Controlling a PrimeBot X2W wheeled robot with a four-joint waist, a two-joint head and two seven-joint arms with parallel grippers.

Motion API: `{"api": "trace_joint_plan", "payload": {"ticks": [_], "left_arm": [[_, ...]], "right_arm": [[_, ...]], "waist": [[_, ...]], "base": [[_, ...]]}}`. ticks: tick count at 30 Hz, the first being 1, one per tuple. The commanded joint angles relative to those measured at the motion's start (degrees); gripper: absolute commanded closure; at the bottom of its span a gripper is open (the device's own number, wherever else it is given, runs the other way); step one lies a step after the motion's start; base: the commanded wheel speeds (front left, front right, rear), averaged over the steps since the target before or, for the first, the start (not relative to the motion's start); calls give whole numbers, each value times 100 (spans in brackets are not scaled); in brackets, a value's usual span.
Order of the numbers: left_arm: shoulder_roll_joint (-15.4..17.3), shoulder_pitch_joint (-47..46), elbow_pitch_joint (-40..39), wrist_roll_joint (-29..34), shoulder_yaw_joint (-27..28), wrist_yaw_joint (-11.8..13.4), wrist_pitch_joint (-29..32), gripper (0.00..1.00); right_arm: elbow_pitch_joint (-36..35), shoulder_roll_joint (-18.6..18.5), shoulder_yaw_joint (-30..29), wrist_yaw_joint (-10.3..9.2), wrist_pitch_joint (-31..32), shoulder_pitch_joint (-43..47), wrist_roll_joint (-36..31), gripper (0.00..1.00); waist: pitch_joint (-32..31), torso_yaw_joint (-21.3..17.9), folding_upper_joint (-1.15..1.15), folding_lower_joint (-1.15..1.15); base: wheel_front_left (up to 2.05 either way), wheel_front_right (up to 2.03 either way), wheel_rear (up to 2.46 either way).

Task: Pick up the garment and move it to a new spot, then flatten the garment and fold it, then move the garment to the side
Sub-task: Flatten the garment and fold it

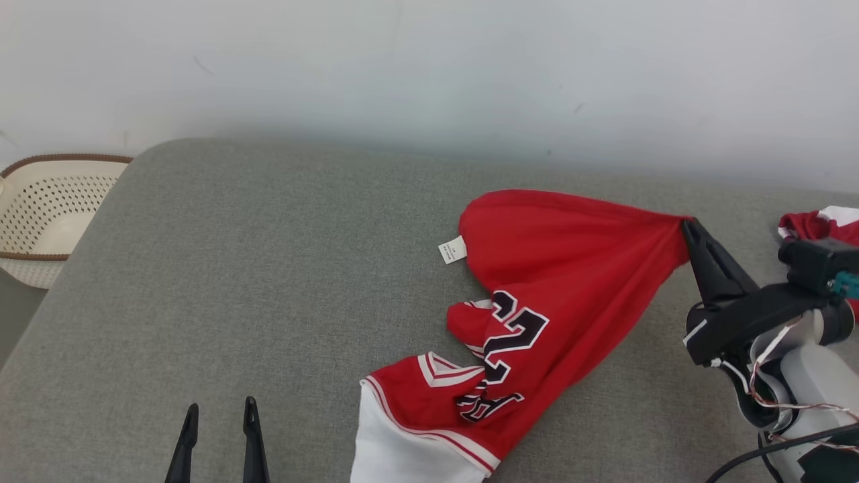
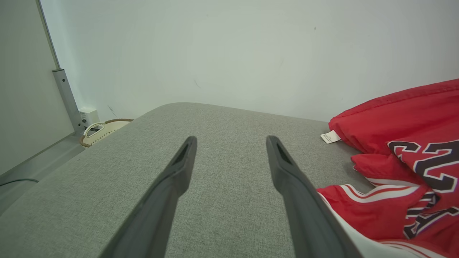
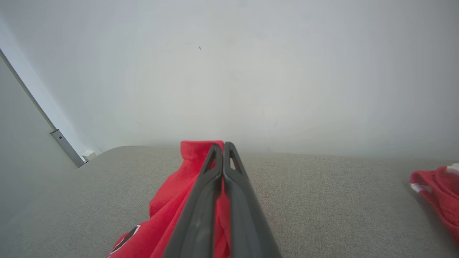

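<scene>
Right pincer (image 1: 686, 225) pinches red numbered garment (image 1: 537, 288), bunched taut.

From the head we look forward and down on the cushion (image 1: 235, 282) from well above, taking in its far edge, the wall (image 1: 429, 67) and the basket (image 1: 47, 208) off the far left corner. From the left wrist we sit low over the cushion's near left, facing the far wall along the left gripper (image 2: 231, 139). Basket, jersey (image 2: 412, 122) and tag (image 2: 330, 137) show in both views. From the right wrist we look far and leftward along the right gripper (image 3: 222, 145), very near the jersey's pinched edge. The red cloth (image 3: 437, 190) at far right shows from the head too.
</scene>
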Motion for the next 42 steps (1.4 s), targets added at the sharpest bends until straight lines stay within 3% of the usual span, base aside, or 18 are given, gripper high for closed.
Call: {"api": "trace_joint_plan", "payload": {"ticks": [1, 9, 24, 31, 37, 39, 40, 41, 42], "left_arm": [[1, 73, 28, -19, 20, 17, -23, 0], [0, 187, 22, -79, 49, 60, -23, 0], [-1, 234, 65, -91, 129, 37, -23, 0], [-1, 289, -29, -51, 67, 120, -23, 0], [0, 234, -14, -70, 4, 158, -23, 0], [0, 208, 14, -74, 18, 130, -23, 0], [0, 189, 39, -75, 32, 100, -23, 0], [-1, 175, 53, -77, 44, 88, -23, 0], [0, 167, 63, -75, 56, 88, -23, 0]], "right_arm": [[-39, -33, 37, -4, 17, -33, 48, 100], [-669, -293, -84, -4, 346, 24, 510, 100], [-1640, -522, -686, -4, 839, 482, 722, 100], [-1975, -467, -1133, -4, 1017, 695, 571, 100], [-1847, -340, -1235, -4, 1226, 919, 394, 100], [-1775, -325, -1248, -4, 1248, 959, 319, 94], [-1700, -316, -1250, -4, 1295, 991, 255, 65], [-1652, -296, -1247, -4, 1347, 1022, 209, 0], [-1597, -290, -1256, -4, 1396, 1048, 145, 0]], "waist": [[-37, -11, 0, 0], [-159, -11, 0, 0], [-162, -106, 0, 0], [-112, -144, 0, 0], [-66, -150, 0, 0], [-59, -150, 0, 0], [-53, -153, 0, 0], [-48, -159, 0, 0], [-47, -165, 0, 0]], "base": [[0, 0, 0], [0, 0, 0], [0, 0, 0], [0, 0, 0], [0, 0, 0], [0, 0, 0], [0, 0, 0], [0, 0, 0], [0, 0, 0]]}}
